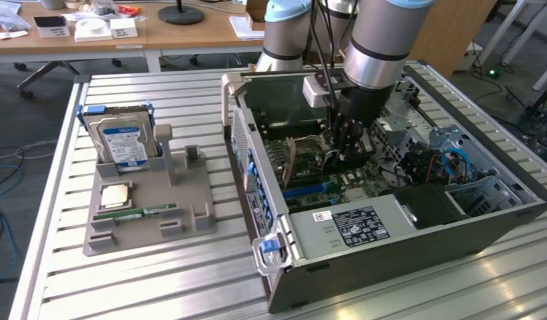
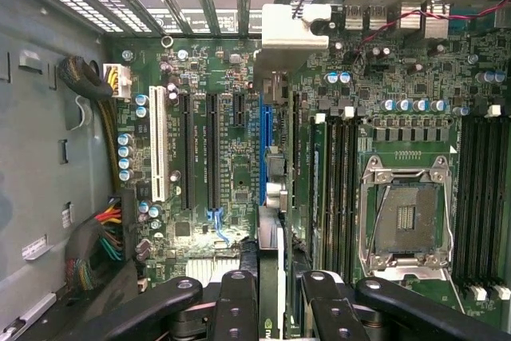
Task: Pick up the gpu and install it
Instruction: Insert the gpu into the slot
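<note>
**A:** Where is the pincer, and what's in it?

**B:** It's down inside the open case, low over the motherboard. Its fingers stand narrow, pinched on the gpu. The wrist view sees the card edge-on, a thin line running away from the fingers.

**A:** So the pick-up is done?

**B:** I'd judge so. This is the install step, with the card in the grip and held over the slots.

**A:** Which slot?

**B:** The card's edge lies just beside the blue slot, on the side toward the CPU socket. I cannot tell whether it lines up with that slot or the dark one next to it. Nor can I tell whether it already touches either.

**A:** And further on?

**B:** Its silver bracket sits at the case's rear openings.

**A:** What does the next move call for?

**B:** As I read it, the board edge must run square along the slot and the bracket must stay clear of the rear wall. Then it needs a straight, even press, since any tilt could jam it.

**A:** And outside the case?

**B:** On the tabletop, well apart at the exterior view's left, a grey holder carries the RAM stick. Beyond that is the blue-labelled hard drive. Neither is touched.
</note>
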Robot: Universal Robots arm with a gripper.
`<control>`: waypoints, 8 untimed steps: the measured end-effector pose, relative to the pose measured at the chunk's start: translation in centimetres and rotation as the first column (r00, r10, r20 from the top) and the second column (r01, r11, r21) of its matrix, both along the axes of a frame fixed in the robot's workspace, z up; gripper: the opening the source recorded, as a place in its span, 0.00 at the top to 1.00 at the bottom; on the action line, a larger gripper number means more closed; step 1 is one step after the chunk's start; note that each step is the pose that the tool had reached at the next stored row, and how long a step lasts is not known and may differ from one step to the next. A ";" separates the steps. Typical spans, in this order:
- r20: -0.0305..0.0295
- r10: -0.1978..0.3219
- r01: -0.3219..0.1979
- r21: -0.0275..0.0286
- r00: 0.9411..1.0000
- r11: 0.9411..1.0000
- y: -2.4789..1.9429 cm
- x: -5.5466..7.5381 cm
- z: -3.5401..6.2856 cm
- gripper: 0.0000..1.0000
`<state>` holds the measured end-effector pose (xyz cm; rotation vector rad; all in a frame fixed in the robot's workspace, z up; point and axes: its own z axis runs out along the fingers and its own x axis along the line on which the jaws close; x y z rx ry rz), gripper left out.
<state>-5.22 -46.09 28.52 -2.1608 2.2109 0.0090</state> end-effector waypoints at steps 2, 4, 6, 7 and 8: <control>0.000 0.000 0.000 0.000 1.000 1.000 0.00 0.0 -0.13 0.74; 0.000 0.000 0.000 0.000 1.000 1.000 0.00 0.0 -0.26 0.74; 0.000 0.000 0.000 0.000 1.000 1.000 0.00 0.0 -0.43 0.74; 0.000 0.000 0.000 0.000 1.000 1.000 0.00 0.0 -0.51 0.74; 0.000 0.000 0.000 0.000 1.000 1.000 0.00 0.0 -0.55 0.74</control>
